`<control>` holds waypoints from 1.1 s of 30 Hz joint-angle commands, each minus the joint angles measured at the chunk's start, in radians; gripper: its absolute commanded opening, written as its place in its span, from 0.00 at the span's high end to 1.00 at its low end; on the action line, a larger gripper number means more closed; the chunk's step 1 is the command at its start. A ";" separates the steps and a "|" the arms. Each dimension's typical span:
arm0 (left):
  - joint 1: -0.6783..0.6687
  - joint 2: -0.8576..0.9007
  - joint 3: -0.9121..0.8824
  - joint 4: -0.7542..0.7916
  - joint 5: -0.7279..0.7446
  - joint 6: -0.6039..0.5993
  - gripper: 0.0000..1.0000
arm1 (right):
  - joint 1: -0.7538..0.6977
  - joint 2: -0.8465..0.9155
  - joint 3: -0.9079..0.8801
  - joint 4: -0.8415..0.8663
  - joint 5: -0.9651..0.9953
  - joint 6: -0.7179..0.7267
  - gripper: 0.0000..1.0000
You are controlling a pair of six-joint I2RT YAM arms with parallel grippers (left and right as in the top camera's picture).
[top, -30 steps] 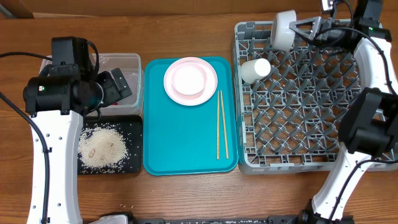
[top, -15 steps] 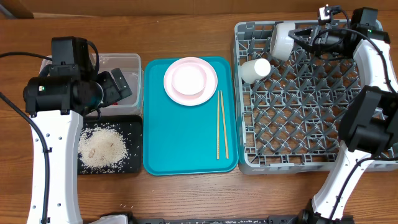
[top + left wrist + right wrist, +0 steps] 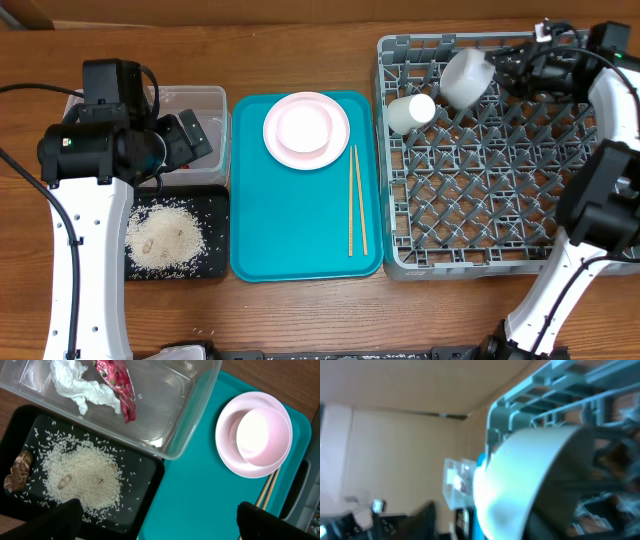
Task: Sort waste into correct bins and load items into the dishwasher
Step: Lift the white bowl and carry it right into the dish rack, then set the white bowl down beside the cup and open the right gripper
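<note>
Grainy brown wooden worktop (image 3: 300,50), glossy clear plastic rectangular tub (image 3: 190,415), shiny crinkled red foil wrapper (image 3: 120,385), matt grey plastic dish rack (image 3: 470,268), smooth teal plastic tray (image 3: 290,220)

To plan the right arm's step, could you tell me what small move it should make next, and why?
Probably settle the white bowl down among the pegs of the grey dish rack: the right gripper has just let go of it, tilted in the rack's far rows, beside the white cup, not yet seated.

The dish rack (image 3: 480,262) stands open (pegs (image 3: 500,215) only) save its far-left corner, where cup (image 3: 411,111) and bowl (image 3: 463,78) crowd.
</note>
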 commanded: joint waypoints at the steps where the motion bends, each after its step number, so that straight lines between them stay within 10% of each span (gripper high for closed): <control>1: 0.004 -0.002 0.009 0.002 -0.013 -0.003 0.00 | -0.035 0.001 0.011 0.006 0.053 0.056 0.31; 14: 0.004 -0.002 0.009 0.002 -0.014 -0.003 0.00 | -0.072 -0.035 0.376 -0.344 0.611 0.008 0.40; 22: 0.004 -0.002 0.009 0.002 -0.014 -0.003 0.00 | 0.099 -0.100 0.460 -0.481 0.780 -0.093 0.96; 33: 0.004 -0.002 0.009 0.002 -0.014 -0.003 0.00 | 0.331 -0.097 0.400 -0.523 1.192 -0.077 0.96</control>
